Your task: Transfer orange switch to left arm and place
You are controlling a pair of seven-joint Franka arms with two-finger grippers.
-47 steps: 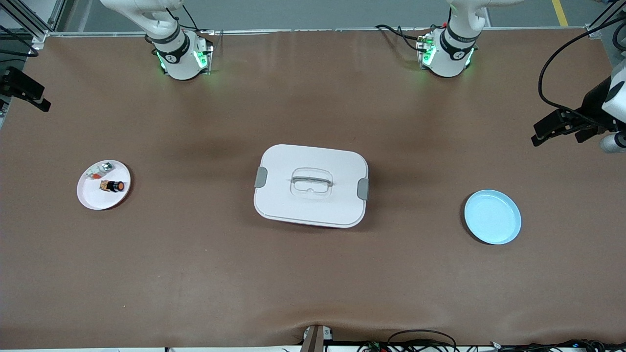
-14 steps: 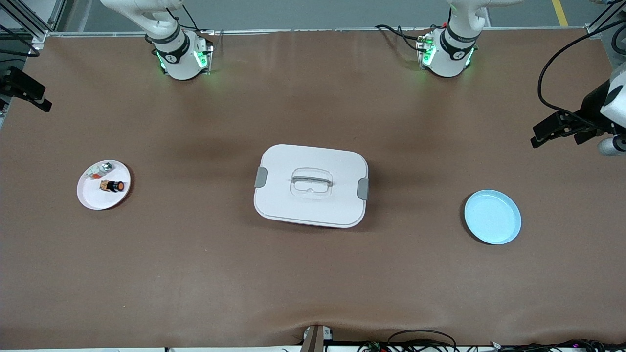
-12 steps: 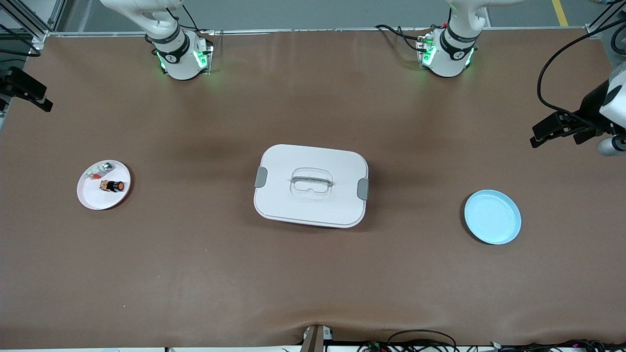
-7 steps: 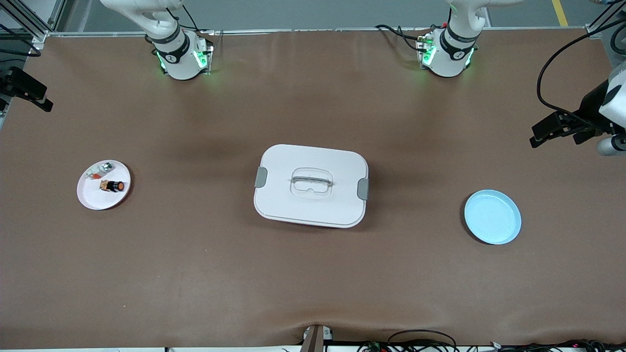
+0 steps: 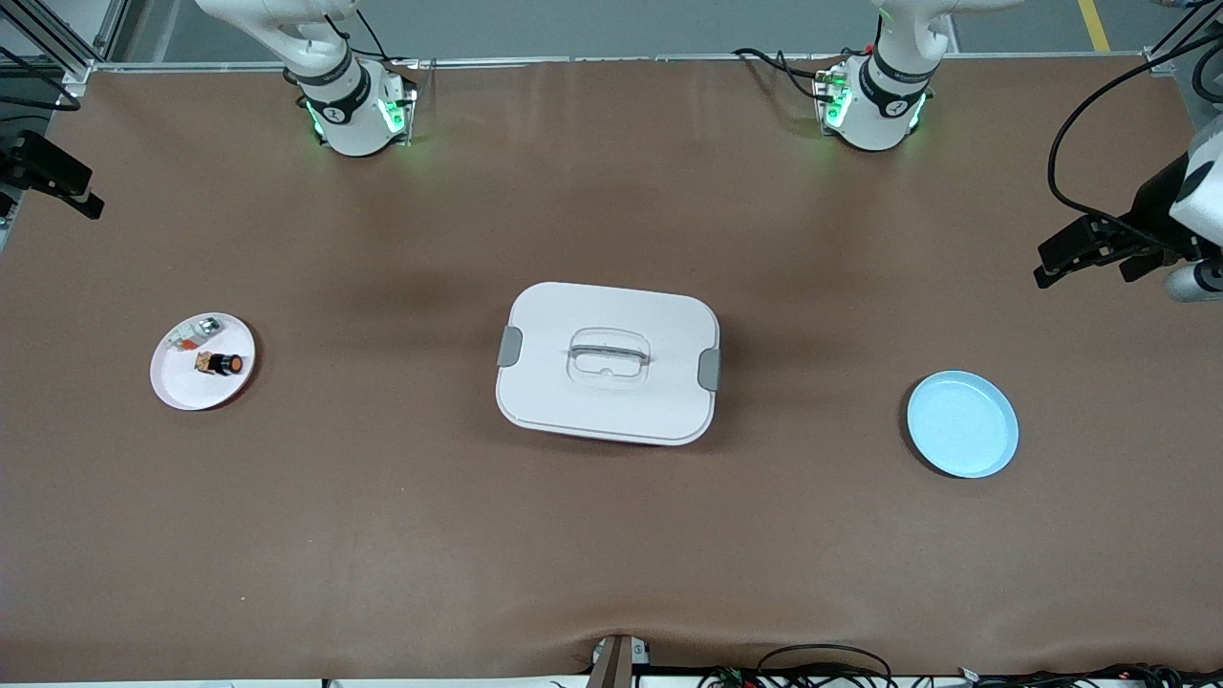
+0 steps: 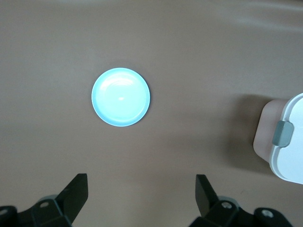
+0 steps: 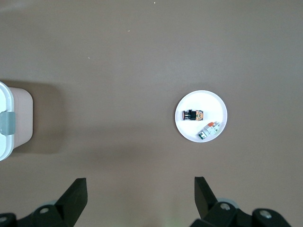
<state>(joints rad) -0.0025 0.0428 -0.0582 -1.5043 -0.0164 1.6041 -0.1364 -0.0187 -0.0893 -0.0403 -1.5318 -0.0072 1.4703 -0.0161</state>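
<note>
Resting nearest the front camera, the pale blue plate (image 5: 962, 424) lies bare toward the left arm's end of the table (image 5: 611, 535). A little farther from that camera, the box (image 5: 608, 362) sits lidded at the middle of the table, its grey clasps at both short sides. At about the same depth, toward the right arm's end, the white plate (image 5: 182, 387) carries the orange switch (image 5: 225, 364), lying on its side with its orange face turned toward the box. Just beside it on that plate, farther from the front camera, lies a small white-silver part (image 5: 196, 333).

The left gripper (image 6: 142, 189) hangs high in the air at the left arm's end of the table. Its fingers (image 6: 75, 191) are spread wide, and they hold and touch nothing. The right gripper (image 7: 140, 189) hangs high at the right arm's end, fingers (image 7: 75, 194) equally wide apart and empty, with the white plate and switch well below it.

Compared with a few seconds ago, both grippers have barely moved. The switch, both plates and the box lie exactly where they lay before.
</note>
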